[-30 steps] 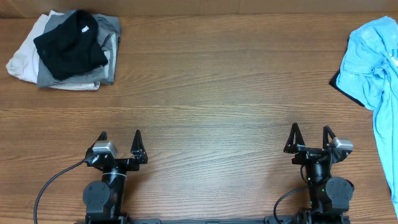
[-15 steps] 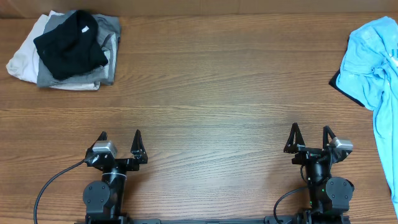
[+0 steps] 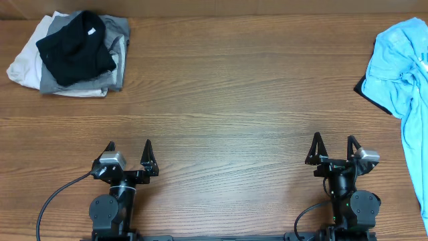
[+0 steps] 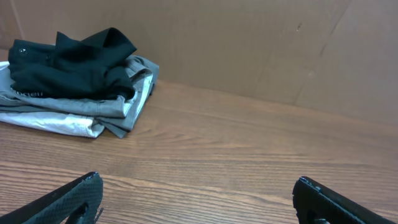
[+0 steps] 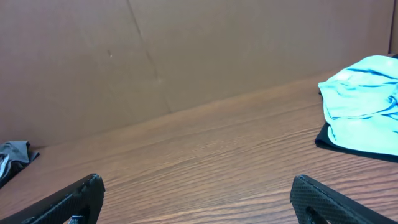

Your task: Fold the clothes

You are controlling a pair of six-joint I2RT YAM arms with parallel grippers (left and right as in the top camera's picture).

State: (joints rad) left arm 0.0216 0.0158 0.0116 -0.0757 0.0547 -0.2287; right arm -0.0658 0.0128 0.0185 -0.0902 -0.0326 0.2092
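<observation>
On the brown wooden table a crumpled light blue T-shirt is left unfolded at the far right edge over a dark garment, a loosely folded stack of black, grey and white clothes is judged done at far left, and nothing is held by the wide-spread left gripper and right gripper

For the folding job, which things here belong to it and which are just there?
Job: light blue T-shirt; dark garment under it; black garment, grey garment, white garment, stacked.
Just there: wooden table; brown backboard.
</observation>
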